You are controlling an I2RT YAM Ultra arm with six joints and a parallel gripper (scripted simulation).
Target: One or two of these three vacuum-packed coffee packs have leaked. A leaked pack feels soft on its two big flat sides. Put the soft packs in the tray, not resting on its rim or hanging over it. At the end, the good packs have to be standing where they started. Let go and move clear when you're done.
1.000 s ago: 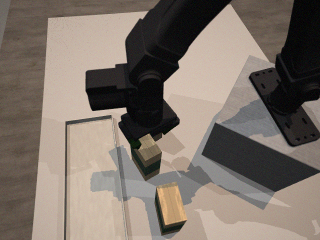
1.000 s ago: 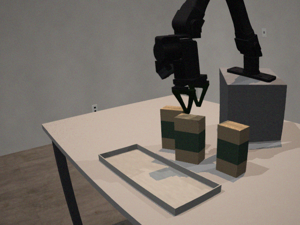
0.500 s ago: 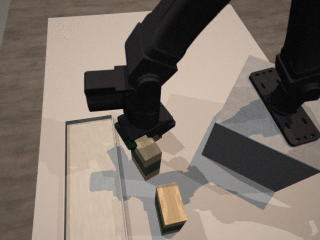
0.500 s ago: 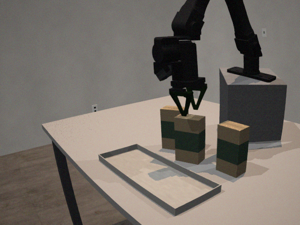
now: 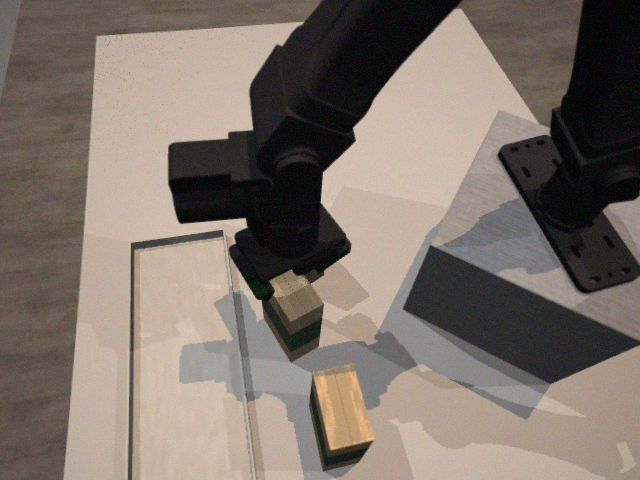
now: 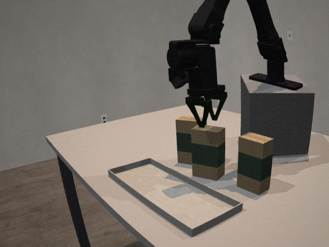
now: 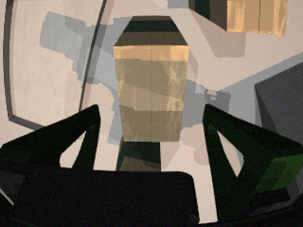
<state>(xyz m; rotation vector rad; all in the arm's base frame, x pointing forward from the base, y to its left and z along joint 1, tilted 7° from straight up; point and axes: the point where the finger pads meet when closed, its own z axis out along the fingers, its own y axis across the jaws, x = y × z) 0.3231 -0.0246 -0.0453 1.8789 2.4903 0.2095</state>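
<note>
- Black and jointed, the robot arm [image 5: 356, 62] [image 6: 203, 26] reached out from a flat black base plate [image 5: 589, 281] [image 6: 296, 86] on a big grey block [image 5: 480, 315] [image 6: 278, 122] [image 7: 284, 99] and bent down over the pale table top [image 5: 155, 103] [image 6: 106, 143].
- Its gripper, with dark green, triangular open-framed fingers [image 5: 292, 284] [image 6: 208, 122], pointed downward and stood well open, though short of its full spread, and had hold of nothing.
- The middle coffee pack, an upright tan box-shaped pack with a dark green band [image 5: 294, 315] [image 6: 207, 154] [image 7: 151, 95], stood on the table below the gripper. In the wrist view its top showed between the two fingers, with room on both sides.
- The far coffee pack, banded alike [image 6: 183, 143] [image 7: 139, 156], stood upright behind the middle one in the exterior view, partly hidden by it; from the top, the arm and gripper covered most of it.
- The near coffee pack, of the same tan and green [image 5: 343, 413] [image 6: 253, 164] [image 7: 258, 16], stood upright on the other side of the middle one, apart from it and outside the fingers.
- The long, shallow rectangular tray with grey walls [image 5: 132, 361] [image 6: 150, 204] [image 7: 6, 61] lay beside the row. All three packs stood outside it, and shadows fell across its pale bottom.
</note>
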